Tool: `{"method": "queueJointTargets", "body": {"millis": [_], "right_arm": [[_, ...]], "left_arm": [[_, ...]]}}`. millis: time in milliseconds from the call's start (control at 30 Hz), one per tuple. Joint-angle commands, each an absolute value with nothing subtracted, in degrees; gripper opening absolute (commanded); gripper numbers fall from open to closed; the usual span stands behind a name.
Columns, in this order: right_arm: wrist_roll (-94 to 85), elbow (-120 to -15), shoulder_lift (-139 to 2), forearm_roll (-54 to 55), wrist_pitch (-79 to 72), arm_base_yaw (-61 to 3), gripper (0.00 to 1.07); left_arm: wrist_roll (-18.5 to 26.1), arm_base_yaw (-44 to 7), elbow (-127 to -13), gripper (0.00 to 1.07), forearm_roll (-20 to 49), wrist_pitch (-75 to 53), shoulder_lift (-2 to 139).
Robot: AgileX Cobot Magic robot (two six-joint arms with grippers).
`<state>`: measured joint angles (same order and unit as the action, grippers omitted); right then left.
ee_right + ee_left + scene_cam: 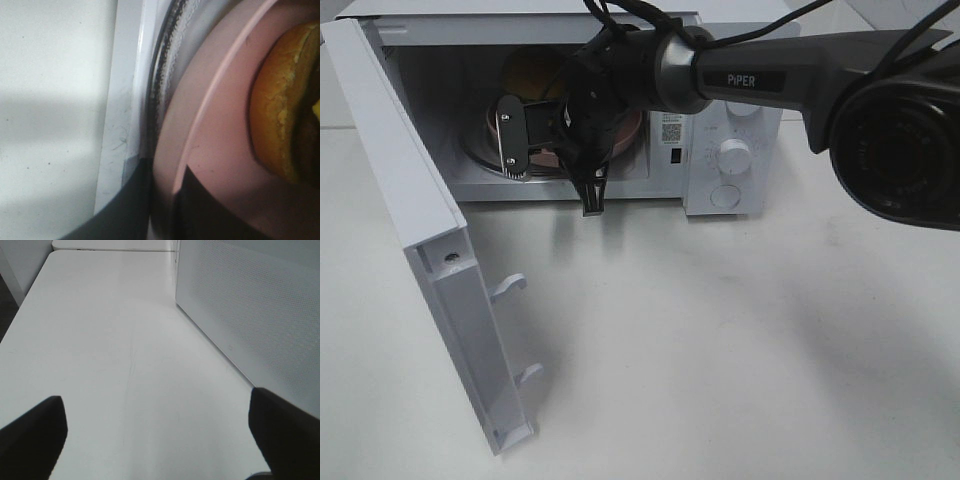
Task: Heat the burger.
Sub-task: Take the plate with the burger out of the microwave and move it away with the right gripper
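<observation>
At the microwave's [720,150] open mouth, the right gripper [175,210] reaches in pointing steeply down, pinching the pink plate's [220,150] rim beside the burger [280,110]; the left gripper [157,435], beside the microwave, is spread wide.

White microwave [720,150] on a white table [740,350], door [430,250] swung open, pink plate [210,165] inside

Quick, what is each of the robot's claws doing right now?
Left gripper: open, holding nothing.
Right gripper: shut on the pink plate carrying the burger.
</observation>
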<state>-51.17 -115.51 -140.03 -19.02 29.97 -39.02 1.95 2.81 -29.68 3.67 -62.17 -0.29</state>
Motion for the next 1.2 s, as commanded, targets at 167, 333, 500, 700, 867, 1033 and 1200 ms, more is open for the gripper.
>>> {"method": "queueJointTargets", "body": {"millis": [167, 333, 500, 700, 867, 1033, 1200], "right_arm": [[-51.9, -115.7, -139.3, -17.8, 31.7, -39.5, 0.0], [-55.3, -113.1, -137.3, -16.7, 30.8, -39.8, 0.0], [-56.3, -109.1, -134.3, -16.8, 28.9, -40.2, 0.0], [-58.5, -101.8, -129.5, -16.8, 23.3, -40.2, 0.0], [-58.8, -95.6, -126.2, -16.9, 19.5, -40.2, 0.0], [-60.0, -91.1, -123.1, -17.0, 17.1, -40.9, 0.0], [-60.3, -87.3, -120.7, -17.0, 14.4, -41.4, 0.0]], "left_arm": [[1.8, 2.8, -29.6, 0.93, 3.5, -61.4, -1.3], [1.8, 2.8, -29.6, 0.93, 3.5, -61.4, -1.3], [1.8, 2.8, -29.6, 0.93, 3.5, -61.4, -1.3], [1.8, 2.8, -29.6, 0.93, 3.5, -61.4, -1.3], [1.8, 2.8, -29.6, 0.93, 3.5, -61.4, -1.3], [1.8, 2.8, -29.6, 0.93, 3.5, -61.4, -1.3], [1.8, 2.8, -29.6, 0.93, 3.5, -61.4, -1.3]]}}
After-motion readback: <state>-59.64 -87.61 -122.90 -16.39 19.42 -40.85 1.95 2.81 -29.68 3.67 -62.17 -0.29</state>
